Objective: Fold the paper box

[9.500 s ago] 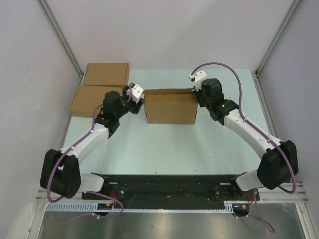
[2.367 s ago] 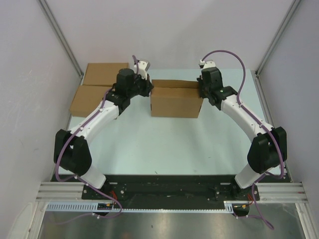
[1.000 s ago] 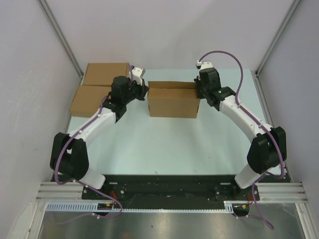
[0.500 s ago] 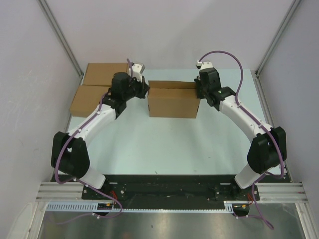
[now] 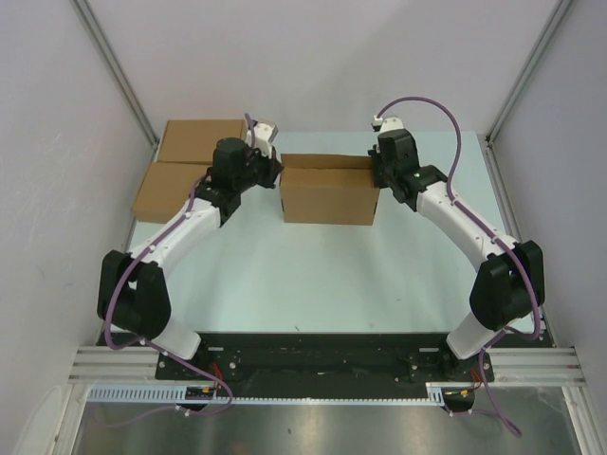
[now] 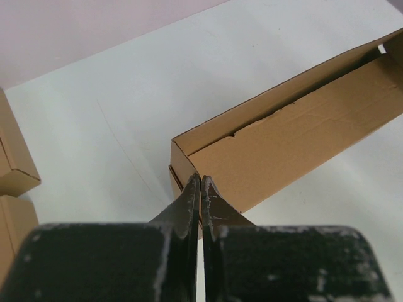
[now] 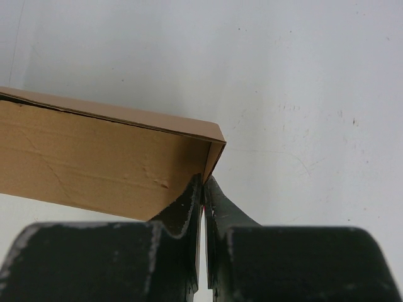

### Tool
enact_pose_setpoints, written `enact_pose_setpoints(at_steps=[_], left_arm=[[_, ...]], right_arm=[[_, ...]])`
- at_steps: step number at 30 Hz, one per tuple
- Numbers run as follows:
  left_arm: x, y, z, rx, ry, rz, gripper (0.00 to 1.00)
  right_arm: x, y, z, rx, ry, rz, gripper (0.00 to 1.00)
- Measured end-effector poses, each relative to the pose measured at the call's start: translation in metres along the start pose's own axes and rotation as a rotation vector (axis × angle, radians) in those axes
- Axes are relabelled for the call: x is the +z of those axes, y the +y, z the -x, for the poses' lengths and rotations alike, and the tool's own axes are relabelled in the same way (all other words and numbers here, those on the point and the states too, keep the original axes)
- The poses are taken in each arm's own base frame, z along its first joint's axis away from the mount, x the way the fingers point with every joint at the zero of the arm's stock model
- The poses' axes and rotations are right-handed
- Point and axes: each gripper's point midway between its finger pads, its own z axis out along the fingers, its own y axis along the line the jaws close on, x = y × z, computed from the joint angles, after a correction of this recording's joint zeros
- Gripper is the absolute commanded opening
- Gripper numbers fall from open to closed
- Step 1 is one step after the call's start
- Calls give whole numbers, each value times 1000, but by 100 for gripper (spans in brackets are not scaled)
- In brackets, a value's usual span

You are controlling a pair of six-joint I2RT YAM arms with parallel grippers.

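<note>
The paper box (image 5: 327, 196) is a plain brown cardboard box in its made-up shape, in the middle of the table between my two arms. My left gripper (image 5: 277, 174) is at its left end. In the left wrist view the box (image 6: 296, 145) shows a thin dark seam along its far panel, and the left gripper (image 6: 201, 180) is shut, tips touching the box's end corner. My right gripper (image 5: 377, 175) is at the right end. In the right wrist view the right gripper (image 7: 203, 179) is shut on the end wall of the box (image 7: 101, 160).
Two other flat brown boxes lie at the back left, one (image 5: 201, 140) behind the other (image 5: 169, 191); their corners (image 6: 14, 165) show at the left wrist view's edge. White enclosure walls with metal rails (image 5: 116, 71) stand on both sides.
Over the last second the left wrist has shifted slightly toward the back at the box's left end. The box and the right arm have barely moved.
</note>
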Motion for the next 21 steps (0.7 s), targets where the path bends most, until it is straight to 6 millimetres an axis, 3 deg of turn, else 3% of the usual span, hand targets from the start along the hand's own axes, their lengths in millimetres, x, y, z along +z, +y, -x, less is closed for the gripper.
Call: enact_pose_setpoints(at_steps=[9, 21], left_arm=[[-1, 10, -3, 52, -9, 1, 0], [1, 8, -4, 65, -72, -15, 0]], right_arm=[[0, 4, 0, -4, -2, 9, 4], [0, 5, 0, -5, -3, 9, 4]])
